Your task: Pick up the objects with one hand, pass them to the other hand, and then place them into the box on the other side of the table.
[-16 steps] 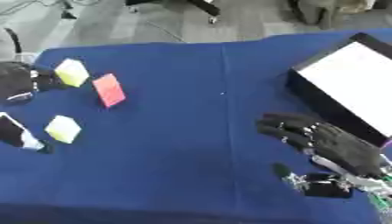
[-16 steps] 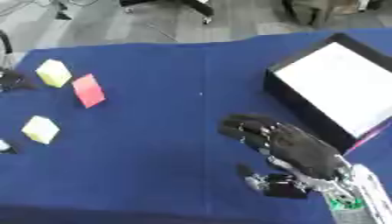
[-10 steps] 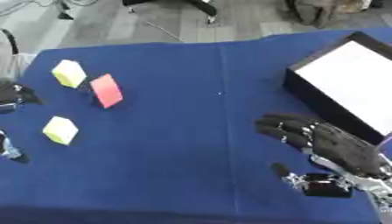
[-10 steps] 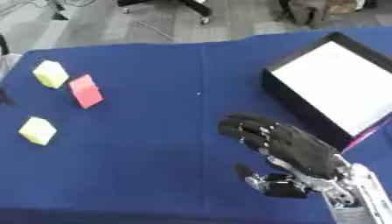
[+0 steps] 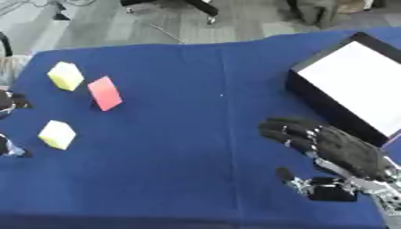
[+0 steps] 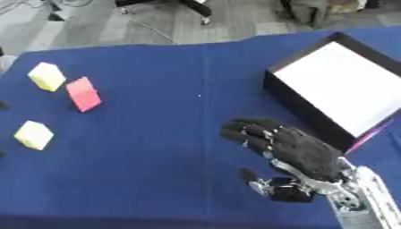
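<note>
Lab or office workroom, grey hard floor [image 5: 102,22] beyond the fingertips, wheeled chair base [image 5: 200,4] and loose cable [image 5: 160,31] further off, blue-draped table [image 5: 180,147] beneath the fingers [image 5: 286,132]

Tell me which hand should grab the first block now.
Left, I'd say. The red block and both yellow blocks lie at the table's left side, where the left hand shows. The right hand rests open beside the box, ready to receive.
</note>
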`<control>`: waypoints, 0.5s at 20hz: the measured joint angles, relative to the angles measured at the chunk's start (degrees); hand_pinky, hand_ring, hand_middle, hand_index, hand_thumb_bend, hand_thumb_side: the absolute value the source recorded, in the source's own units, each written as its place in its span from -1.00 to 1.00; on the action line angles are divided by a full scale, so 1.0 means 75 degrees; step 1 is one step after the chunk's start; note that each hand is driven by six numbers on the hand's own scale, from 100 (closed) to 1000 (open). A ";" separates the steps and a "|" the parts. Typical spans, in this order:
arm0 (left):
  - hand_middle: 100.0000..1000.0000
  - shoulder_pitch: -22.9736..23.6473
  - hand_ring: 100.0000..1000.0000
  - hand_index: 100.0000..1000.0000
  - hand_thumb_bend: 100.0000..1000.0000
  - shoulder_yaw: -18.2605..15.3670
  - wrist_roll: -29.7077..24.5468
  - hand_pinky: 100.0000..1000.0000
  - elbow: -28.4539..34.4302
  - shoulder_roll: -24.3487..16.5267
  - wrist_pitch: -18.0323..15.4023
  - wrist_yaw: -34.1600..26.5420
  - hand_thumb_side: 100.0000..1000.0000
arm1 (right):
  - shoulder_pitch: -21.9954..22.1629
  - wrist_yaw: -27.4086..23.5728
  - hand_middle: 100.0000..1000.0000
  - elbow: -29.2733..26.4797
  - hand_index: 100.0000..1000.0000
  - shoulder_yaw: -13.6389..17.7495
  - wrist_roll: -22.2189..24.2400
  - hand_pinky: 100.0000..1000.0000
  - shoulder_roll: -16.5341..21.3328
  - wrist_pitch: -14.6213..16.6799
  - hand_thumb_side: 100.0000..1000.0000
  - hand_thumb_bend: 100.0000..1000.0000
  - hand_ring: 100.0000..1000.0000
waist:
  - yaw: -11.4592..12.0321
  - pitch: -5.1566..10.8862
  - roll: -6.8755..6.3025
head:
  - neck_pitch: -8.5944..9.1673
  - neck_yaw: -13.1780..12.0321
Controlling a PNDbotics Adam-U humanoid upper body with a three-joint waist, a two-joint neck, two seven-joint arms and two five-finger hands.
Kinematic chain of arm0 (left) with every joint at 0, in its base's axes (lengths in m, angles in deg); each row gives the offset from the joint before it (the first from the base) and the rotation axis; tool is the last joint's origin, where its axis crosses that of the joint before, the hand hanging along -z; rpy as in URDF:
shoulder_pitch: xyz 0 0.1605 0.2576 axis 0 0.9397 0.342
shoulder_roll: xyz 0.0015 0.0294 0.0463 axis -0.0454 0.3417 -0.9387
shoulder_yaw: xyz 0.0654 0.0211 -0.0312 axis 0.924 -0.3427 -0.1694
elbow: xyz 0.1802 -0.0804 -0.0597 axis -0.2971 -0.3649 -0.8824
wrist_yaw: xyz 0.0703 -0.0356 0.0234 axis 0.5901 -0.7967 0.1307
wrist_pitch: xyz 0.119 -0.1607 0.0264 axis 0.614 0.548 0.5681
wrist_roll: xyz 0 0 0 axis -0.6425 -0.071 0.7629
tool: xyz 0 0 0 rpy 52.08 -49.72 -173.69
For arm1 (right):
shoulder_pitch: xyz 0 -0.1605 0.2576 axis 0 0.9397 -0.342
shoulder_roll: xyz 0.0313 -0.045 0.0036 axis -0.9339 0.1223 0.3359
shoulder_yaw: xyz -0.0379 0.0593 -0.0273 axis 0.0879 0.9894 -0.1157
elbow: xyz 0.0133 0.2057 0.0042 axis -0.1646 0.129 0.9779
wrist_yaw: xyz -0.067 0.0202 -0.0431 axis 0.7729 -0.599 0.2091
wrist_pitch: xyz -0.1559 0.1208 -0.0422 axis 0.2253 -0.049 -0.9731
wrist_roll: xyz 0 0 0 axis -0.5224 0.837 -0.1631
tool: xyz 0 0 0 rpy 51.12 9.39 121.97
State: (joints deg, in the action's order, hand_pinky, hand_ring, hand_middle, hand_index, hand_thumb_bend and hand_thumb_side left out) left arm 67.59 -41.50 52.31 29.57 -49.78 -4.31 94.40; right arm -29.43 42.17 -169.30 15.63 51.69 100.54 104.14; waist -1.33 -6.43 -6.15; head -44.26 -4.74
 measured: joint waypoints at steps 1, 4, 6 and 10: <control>0.38 -0.0104 0.45 0.65 0.35 0.0001 0.0041 0.52 -0.0191 0.0088 -0.0012 0.0118 -0.09 | 0.0000 -0.0013 0.86 0.0000 1.00 -0.0001 0.0009 0.83 -0.0001 0.0000 -1.00 -1.00 0.95 | -0.0018 -0.0002 0.0010 | 0.0000 -0.0015; 0.33 -0.0336 0.43 0.60 0.28 0.0004 0.0133 0.51 -0.0608 0.0303 -0.0062 0.0494 -0.14 | -0.0006 -0.0043 0.86 0.0000 1.00 -0.0003 0.0033 0.83 -0.0025 -0.0005 -1.00 -1.00 0.95 | -0.0050 -0.0014 0.0035 | 0.0000 -0.0050; 0.32 -0.0432 0.42 0.58 0.23 0.0004 0.0217 0.51 -0.0786 0.0412 -0.0094 0.0687 -0.16 | -0.0007 -0.0047 0.86 0.0000 1.00 -0.0004 0.0037 0.83 -0.0057 -0.0009 -1.00 -1.00 0.95 | -0.0065 -0.0041 0.0037 | 0.0000 -0.0073; 0.32 -0.0608 0.41 0.58 0.16 0.0042 0.0382 0.50 -0.1019 0.0547 -0.0142 0.0969 -0.20 | -0.0012 -0.0068 0.85 0.0000 1.00 -0.0013 0.0044 0.83 -0.0067 -0.0011 -1.00 -1.00 0.95 | -0.0082 -0.0052 0.0045 | 0.0000 -0.0108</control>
State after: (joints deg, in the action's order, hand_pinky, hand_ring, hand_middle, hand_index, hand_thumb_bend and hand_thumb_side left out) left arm 63.04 -41.19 55.18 21.92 -45.68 -5.38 101.67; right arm -29.52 41.66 -169.30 15.53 52.02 100.04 104.05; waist -1.95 -6.82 -5.82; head -44.26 -5.54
